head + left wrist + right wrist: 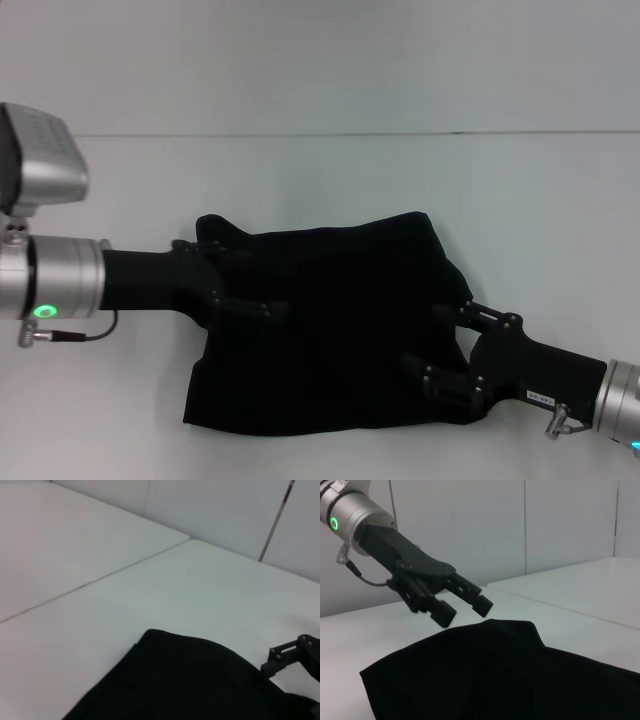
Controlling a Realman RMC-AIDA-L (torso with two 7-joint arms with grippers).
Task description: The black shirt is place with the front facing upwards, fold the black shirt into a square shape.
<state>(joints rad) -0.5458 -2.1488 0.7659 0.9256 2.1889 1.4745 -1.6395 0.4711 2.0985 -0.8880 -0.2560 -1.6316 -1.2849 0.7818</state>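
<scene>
My black shirt [330, 330] lies on the white tabletop [400, 180] as a rough, lumpy rectangle, already doubled over itself; no lettering shows on the upper face, so I judge the front is tucked inside. Its edges are uneven: the far right corner bulges up, and the near left corner sags outward.

My left tool [250, 285] reaches in from the left and sits over the shirt's left part. From the right wrist view its fingers [443, 613] are spread apart with nothing between them, hovering just above the cloth rather than pinching it. My right tool [432, 345] comes in from the right over the shirt's near right part; its two fingers look spread as well, and I see no cloth gathered between them, though black on black makes that hard to confirm.

The risks I see from here:
- Closing on only the top layer, so a lift peels one ply and undoes the fold beneath.
- Gripping at unequal depths on the two sides, which would skew the next crease and leave a trapezoid instead of a square.
- Dragging the bundle across the smooth tabletop, bunching the sagging near left corner further.
- My two tools crowding each other over a bundle this compact.
</scene>
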